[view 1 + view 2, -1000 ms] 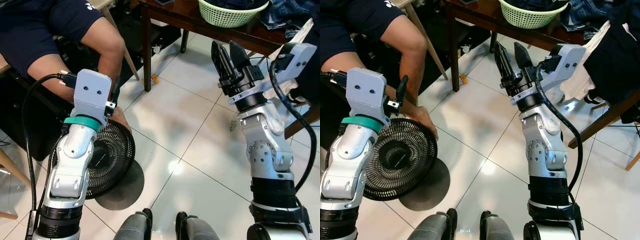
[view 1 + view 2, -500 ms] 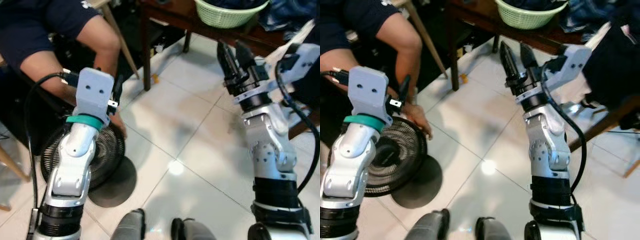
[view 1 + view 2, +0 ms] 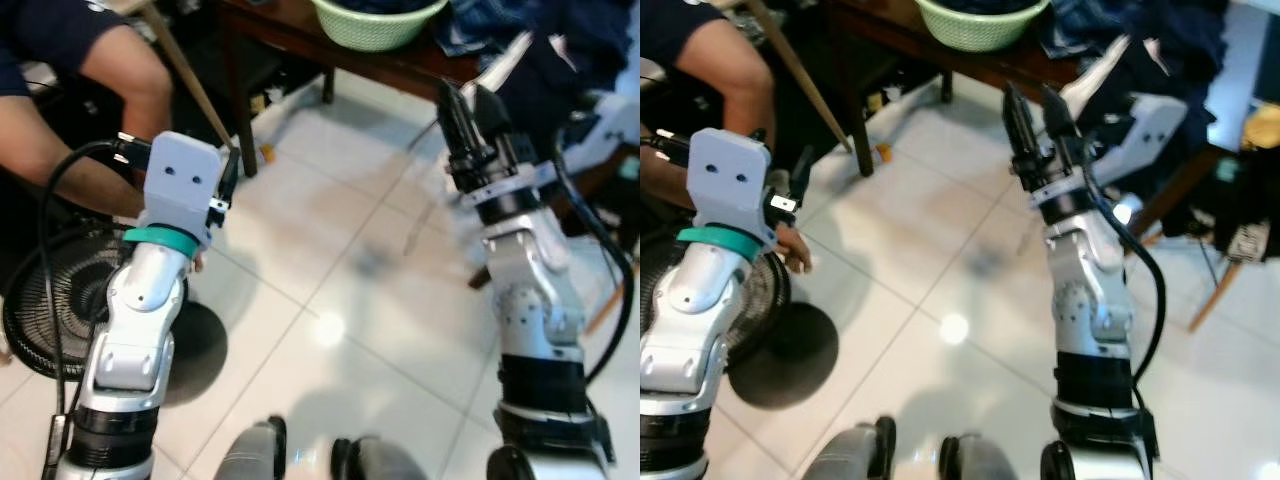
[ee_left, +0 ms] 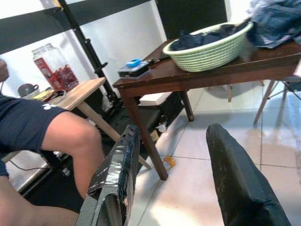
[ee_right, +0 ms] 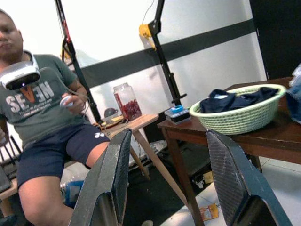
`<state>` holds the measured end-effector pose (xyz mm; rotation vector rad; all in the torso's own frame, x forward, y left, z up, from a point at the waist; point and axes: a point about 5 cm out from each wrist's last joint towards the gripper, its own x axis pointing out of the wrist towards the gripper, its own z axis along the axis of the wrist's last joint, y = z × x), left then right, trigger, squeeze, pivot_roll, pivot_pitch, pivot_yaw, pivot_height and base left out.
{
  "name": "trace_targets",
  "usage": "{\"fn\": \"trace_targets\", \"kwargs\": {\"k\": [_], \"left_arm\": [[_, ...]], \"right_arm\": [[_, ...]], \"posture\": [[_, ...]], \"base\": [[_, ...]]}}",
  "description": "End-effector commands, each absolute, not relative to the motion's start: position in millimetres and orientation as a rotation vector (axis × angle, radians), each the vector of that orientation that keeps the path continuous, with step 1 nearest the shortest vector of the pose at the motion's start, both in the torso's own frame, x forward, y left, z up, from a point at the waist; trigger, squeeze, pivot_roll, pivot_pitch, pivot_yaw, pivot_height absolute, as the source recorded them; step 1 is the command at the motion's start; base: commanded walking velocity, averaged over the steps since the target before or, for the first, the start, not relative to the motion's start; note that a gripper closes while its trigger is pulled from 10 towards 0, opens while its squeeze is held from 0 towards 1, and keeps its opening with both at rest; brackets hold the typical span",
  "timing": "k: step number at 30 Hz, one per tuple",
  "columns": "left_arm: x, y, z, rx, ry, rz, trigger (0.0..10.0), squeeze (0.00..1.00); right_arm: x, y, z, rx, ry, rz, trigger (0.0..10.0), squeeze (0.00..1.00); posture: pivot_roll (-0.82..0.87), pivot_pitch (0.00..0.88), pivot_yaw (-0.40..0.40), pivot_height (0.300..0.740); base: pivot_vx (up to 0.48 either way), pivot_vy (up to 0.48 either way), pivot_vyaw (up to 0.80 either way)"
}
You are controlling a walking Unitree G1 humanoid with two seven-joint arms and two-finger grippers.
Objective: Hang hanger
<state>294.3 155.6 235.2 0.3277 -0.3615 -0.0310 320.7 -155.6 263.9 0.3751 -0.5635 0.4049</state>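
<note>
Left: person's shirt (image 5: 35,101) reads "SEVEN". Left gripper (image 4: 176,179) raised, fingers wide apart, holding nothing, near black fan (image 3: 50,300) on tiled floor (image 3: 330,250). Green basket (image 3: 375,20) on dark table (image 3: 400,70). Right gripper (image 5: 176,174) raised, wide, holding nothing. Hanger's whereabouts: cannot tell.

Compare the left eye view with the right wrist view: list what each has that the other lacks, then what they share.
Left eye view alone: the black fan on the tiled floor, plus the left gripper and right gripper on silver arms.

Right wrist view alone: the jar on a light wooden table, and a black stand against the wall.

Both: the green basket, the dark table under it, and the seated person.
</note>
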Motion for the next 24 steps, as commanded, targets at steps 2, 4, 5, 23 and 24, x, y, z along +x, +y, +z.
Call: {"fn": "trace_targets", "kwargs": {"k": [2,4,5,23,24], "left_arm": [[293.2,154.4,230.7,0.329,-0.343,-0.042,10.0,0.0],[293.3,154.2,230.7,0.328,-0.344,-0.044,10.0,0.0],[293.4,154.1,230.7,0.327,-0.345,-0.045,10.0,0.0],[293.7,157.1,216.1,0.242,-0.241,-0.027,10.0,0.0],[292.4,159.4,200.7,0.279,-0.174,-0.039,10.0,0.0]], "right_arm": [[322.1,-159.2,261.0,0.386,-0.554,0.387,10.0,0.0],[322.2,-159.3,260.5,0.387,-0.552,0.386,10.0,0.0],[322.3,-159.3,260.1,0.387,-0.551,0.386,10.0,0.0],[323.7,-160.0,229.0,0.3,-0.453,0.333,10.0,0.0],[323.0,-159.7,213.0,0.216,-0.409,0.316,10.0,0.0]], "posture": [[0.05,0.106,0.07,0.74],[0.05,0.106,0.07,0.74],[0.05,0.106,0.07,0.74],[0.04,0.091,0.067,0.74],[0.03,0.073,0.062,0.74]], "base": [[0.0,0.0,0.0],[0.0,0.0,0.0],[0.0,0.0,0.0],[0.014,0.0,0.0],[0.0,0.0,0.0]]}}
